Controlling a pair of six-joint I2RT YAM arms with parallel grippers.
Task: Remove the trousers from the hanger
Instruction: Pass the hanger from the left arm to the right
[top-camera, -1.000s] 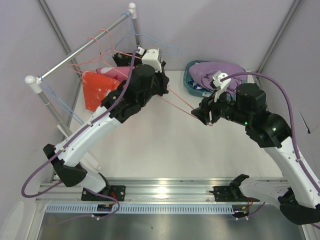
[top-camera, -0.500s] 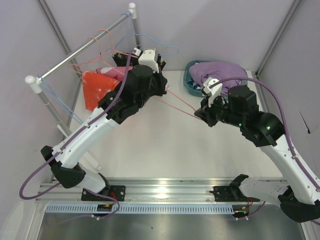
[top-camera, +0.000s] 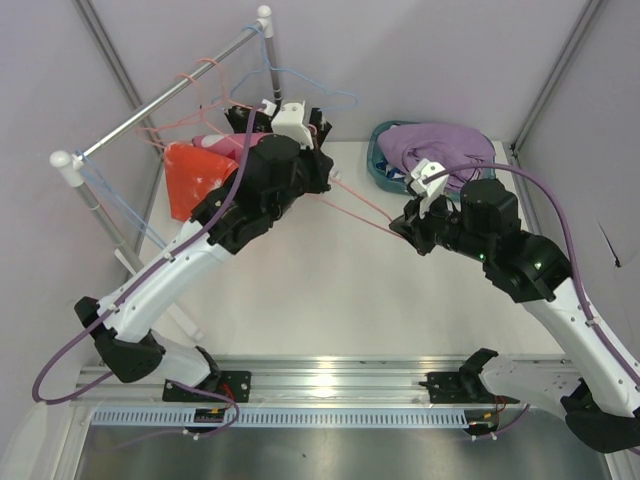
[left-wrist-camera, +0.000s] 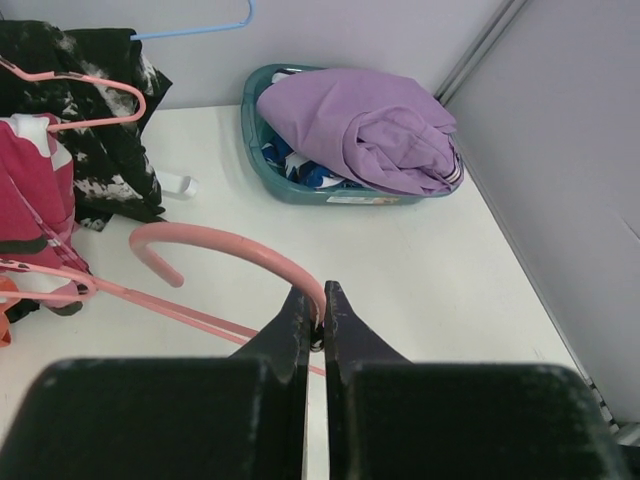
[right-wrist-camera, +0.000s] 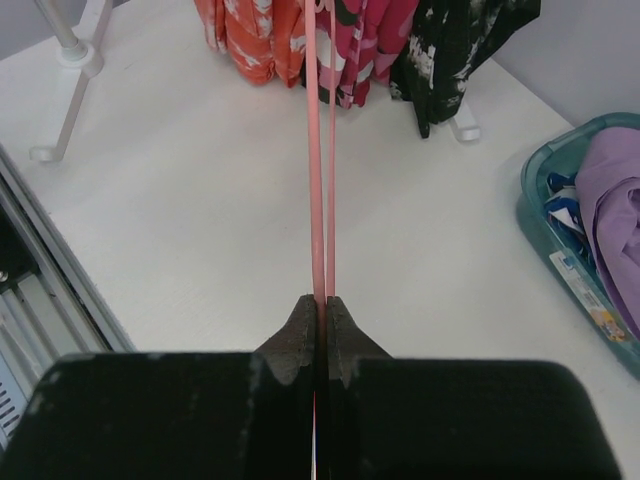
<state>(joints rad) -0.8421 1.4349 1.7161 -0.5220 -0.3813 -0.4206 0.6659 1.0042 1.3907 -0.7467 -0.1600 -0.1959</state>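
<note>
Left end effector (left-wrist-camera: 322, 310) and right end effector (right-wrist-camera: 322, 305) clamp shut on pink hanger (left-wrist-camera: 220, 240), seemingly bare. Lavender trousers (left-wrist-camera: 370, 125) lie in basket (left-wrist-camera: 300, 190); orange pair (right-wrist-camera: 245, 35), pink pair (right-wrist-camera: 375, 40), black pair (right-wrist-camera: 460, 40) not yet removed.

A rail (top-camera: 150, 105) stands at the back left of the desk (top-camera: 300, 290). Trousers (top-camera: 195, 175) hang under it. A tub (top-camera: 378, 165) sits at the back right, with more trousers (top-camera: 440, 150) piled in it. One hanger (top-camera: 360, 212) stretches across the middle, its hook end in the left claw (left-wrist-camera: 322, 300) and its far end in the right claw (right-wrist-camera: 321, 305).
</note>
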